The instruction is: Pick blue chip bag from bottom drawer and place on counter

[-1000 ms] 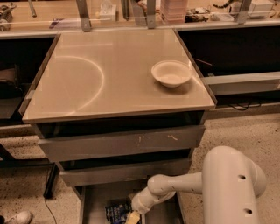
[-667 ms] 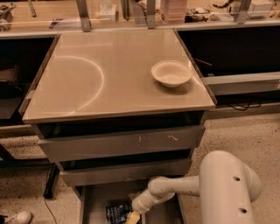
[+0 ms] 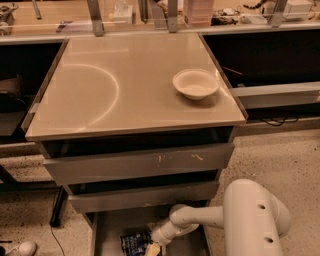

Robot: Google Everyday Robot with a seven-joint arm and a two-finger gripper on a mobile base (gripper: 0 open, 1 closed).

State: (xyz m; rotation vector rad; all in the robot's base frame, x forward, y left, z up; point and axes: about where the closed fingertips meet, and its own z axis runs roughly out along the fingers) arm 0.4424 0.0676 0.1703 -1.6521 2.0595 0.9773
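Surface (image 3: 100, 95): square glossy beige top with a thin metal rim and a faint curved arc mark on the left half. One cream bowl (image 3: 195, 84) sits upright on it, on the right side near the right edge.

Below it are three drawers, the upper two grey-fronted. The upper drawer (image 3: 140, 162) has pale scratches right of centre. The middle drawer (image 3: 145, 196) sits slightly further back. The bottom drawer (image 3: 105, 227) is pulled out toward the near side, with its grey floor and low left wall visible. Its near end is cut off by the frame edge.

Blue chip bag (image 3: 133, 243) lies on the bottom drawer floor at about mid-width, with its near part cut off. The end effector (image 3: 152, 248) is down in that drawer just right of the bag, right at the frame's bottom edge. Contact with the bag: cannot tell. How far open it is: cannot tell. Whether it has hold of anything: cannot tell.

A white arm (image 3: 197, 219) runs left into the drawer from a big rounded white housing (image 3: 255, 220) at near right.

Room:
- Speckled floor (image 3: 280, 160), with dark recesses on both sides of the surface.
- A grey ledge (image 3: 275, 94) at right.
- A far wooden shelf (image 3: 60, 15) with metal uprights (image 3: 95, 17). The small clutter on it is too indistinct to identify.
- A white shoe (image 3: 20, 248) in the near-left corner, cut off.
- A thin black cable (image 3: 54, 227) on the floor beside it.
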